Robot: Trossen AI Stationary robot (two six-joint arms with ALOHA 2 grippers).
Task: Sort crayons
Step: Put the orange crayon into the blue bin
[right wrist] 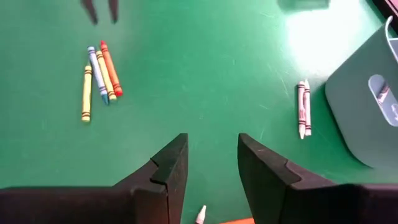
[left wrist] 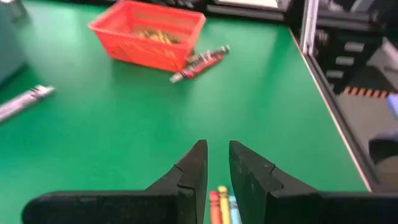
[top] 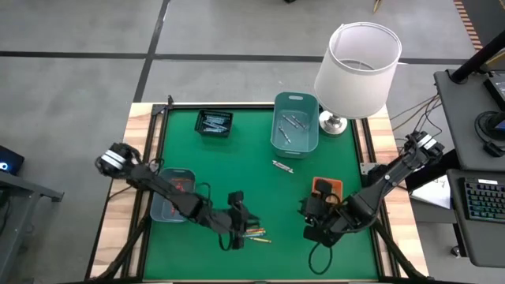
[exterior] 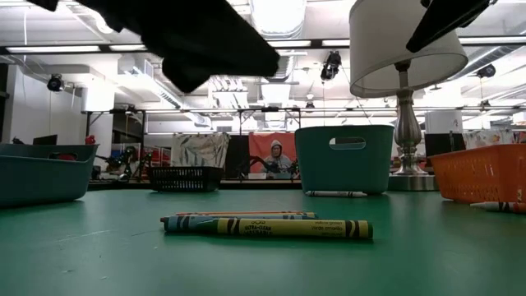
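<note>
Orange basket (left wrist: 149, 34) holds yellowish crayons (left wrist: 158, 36); teal bin (top: 296, 122) holds grey-white ones. Four crayons (right wrist: 99, 78), yellow, blue, orange, red, lie side by side on bench (top: 237, 158). Left tool (left wrist: 216, 163) hovers above, nearly clenched, empty; right tool (right wrist: 211, 158) released.

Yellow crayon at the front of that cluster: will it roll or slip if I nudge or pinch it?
The yellow crayon is a thin round stick lying flat on the smooth green table, so a sideways nudge would probably roll it. It looks stiff and light. Its paper wrapper should give some grip, though it may snap if pinched hard.
</note>
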